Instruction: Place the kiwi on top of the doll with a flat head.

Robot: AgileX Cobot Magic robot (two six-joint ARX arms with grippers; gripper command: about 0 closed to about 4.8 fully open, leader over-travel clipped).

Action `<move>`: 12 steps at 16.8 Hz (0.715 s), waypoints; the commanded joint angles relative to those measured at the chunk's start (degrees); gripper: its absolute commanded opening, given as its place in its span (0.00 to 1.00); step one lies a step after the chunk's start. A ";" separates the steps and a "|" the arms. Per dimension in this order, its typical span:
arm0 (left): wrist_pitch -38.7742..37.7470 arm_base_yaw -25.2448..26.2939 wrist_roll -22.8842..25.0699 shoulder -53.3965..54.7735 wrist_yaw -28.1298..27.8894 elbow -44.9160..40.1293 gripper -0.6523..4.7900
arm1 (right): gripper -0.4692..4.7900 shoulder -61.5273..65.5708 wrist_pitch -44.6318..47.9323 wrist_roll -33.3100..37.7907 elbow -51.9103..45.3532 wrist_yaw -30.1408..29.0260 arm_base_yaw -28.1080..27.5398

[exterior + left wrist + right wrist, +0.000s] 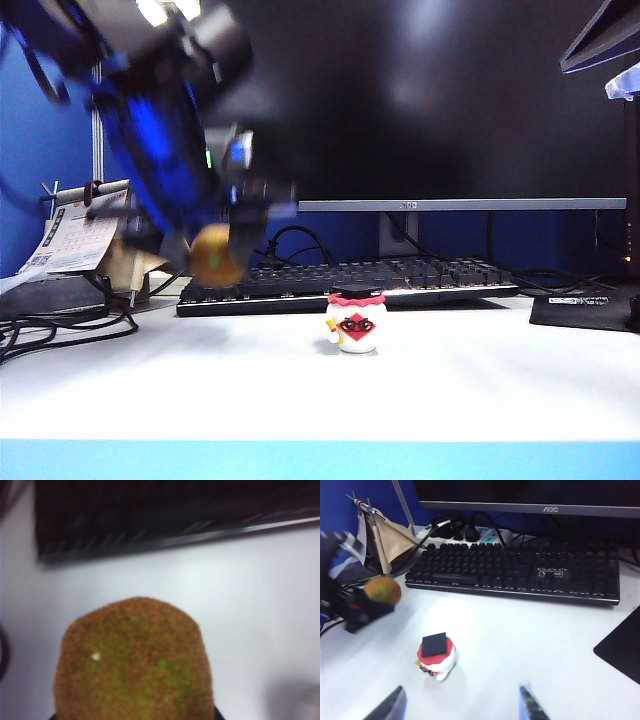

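Observation:
The kiwi (213,258) is brown-golden and fuzzy, and it hangs above the white table, left of the doll. My left gripper (224,242) is shut on it, blurred in the exterior view. In the left wrist view the kiwi (135,662) fills the near part of the picture and hides the jaws. The doll with a flat head (356,320) stands upright on the table in front of the keyboard: white body, red rim, flat black cap. The right wrist view shows the doll (436,656) with the kiwi (384,590) off to one side of it. My right gripper (461,706) is open and empty, short of the doll.
A black keyboard (350,280) lies behind the doll under a monitor (430,110). A black mouse pad (585,308) is at the right. Cables (60,325) and a small paper stand (85,235) sit at the left. The table's front edge (320,442) is near.

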 commanded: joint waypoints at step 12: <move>-12.96 -3.54 26.60 -7.48 29.31 4.57 0.11 | 0.64 -0.09 2.80 -0.07 0.24 5.05 -0.07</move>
